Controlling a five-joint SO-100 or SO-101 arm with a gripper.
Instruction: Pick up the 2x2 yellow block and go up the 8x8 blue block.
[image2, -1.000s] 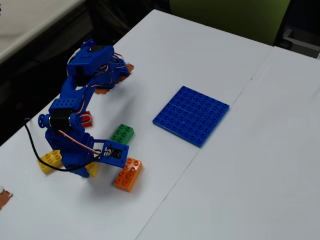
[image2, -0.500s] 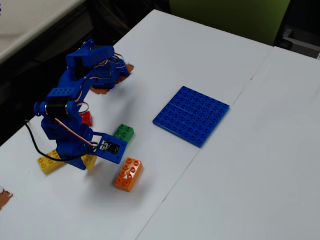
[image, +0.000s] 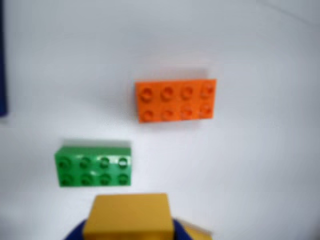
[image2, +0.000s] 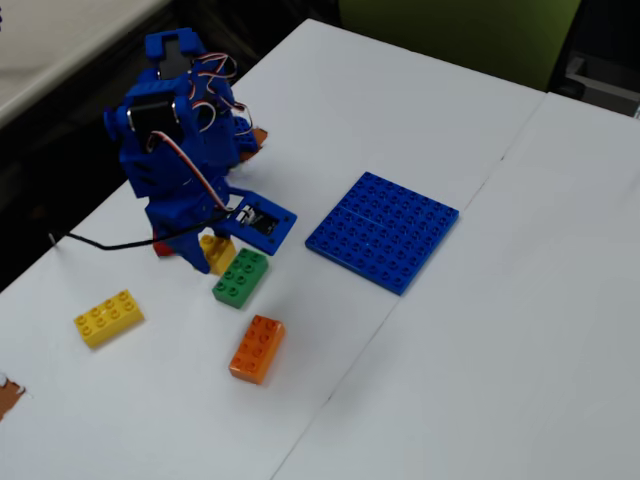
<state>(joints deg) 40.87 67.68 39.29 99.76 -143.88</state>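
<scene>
Blue two-finger gripper clamped on small square yellow plastic 2x2 brick, left-centre of fixed view, above white table. Green plastic 2x4 brick just beside. Large flat blue 8x8 baseplate centre frame, well apart.

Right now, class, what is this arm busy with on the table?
The blue arm's gripper holds the 2x2 yellow block clear of the table, just behind the green brick in the fixed view. The 8x8 blue block lies flat and bare to the right, so the placing is not yet done. An orange brick and a longer yellow brick lie untouched nearer the camera.
</scene>
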